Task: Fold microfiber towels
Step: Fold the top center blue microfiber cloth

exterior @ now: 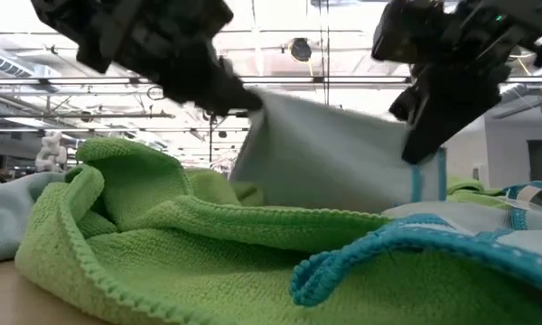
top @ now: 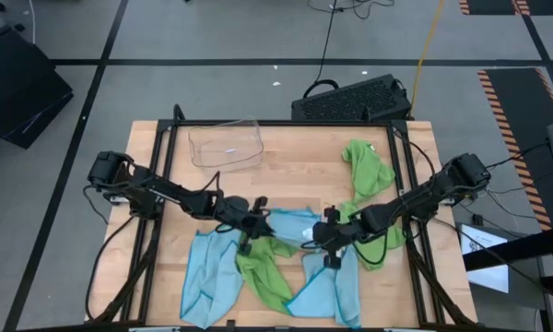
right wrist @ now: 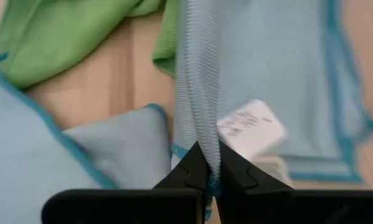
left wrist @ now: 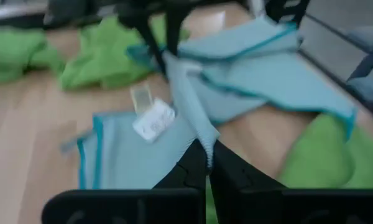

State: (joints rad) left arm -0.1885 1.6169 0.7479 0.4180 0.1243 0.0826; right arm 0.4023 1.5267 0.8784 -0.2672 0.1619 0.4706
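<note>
the light blue towel (top: 290, 224) hangs stretched between the two end effectors near the middle of the bench, its long axis running side to side from one arm to the other, its upper edge lifted and the rest draping down toward the pile below. the left end effector (top: 255, 224) is pinched tight on one edge of it; in the left wrist view the fingers (left wrist: 193, 171) meet on a bunched fold of blue cloth with a white tag (left wrist: 153, 120) just beside them. the right end effector (top: 329, 232) is closed on the opposite edge, and the right wrist view shows cloth gathered into its closed tips, another white tag (right wrist: 252, 127) near them.

under and around the held towel lie more cloths: a lime green towel (top: 265, 269) crumpled between two blue ones (top: 205, 277) toward the near edge, and a second green towel (top: 366, 171) heaped toward the right far side. a clear plastic tray (top: 225, 145) sits at the far left part of the wooden bench (top: 295, 157).

beyond the bench a dark case (top: 350, 100) rests on the grey floor. the low view shows ceiling trusses and lights behind the cloths.
</note>
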